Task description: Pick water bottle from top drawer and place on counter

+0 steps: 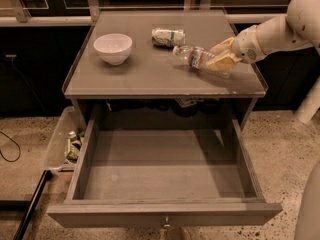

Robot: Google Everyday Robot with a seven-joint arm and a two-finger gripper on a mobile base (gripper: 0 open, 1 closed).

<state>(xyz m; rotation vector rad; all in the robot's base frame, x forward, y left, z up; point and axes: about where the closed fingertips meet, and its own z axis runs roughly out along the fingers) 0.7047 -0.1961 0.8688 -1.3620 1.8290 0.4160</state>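
One arm reaches in from the side, and we see its gripper (pixel 219 60) over the counter (pixel 140 76) near its edge, fingers opening around the water bottle (pixel 196 57). The bottle lies nearly on its side, low over the surface; we cannot tell whether it touches. Its cap points toward a can lying on its side just beyond it, and a white bowl (pixel 113 48) stands well apart. Below, the top drawer (pixel 165 215) stands pulled out, a clear bin (pixel 59 145) beside it.
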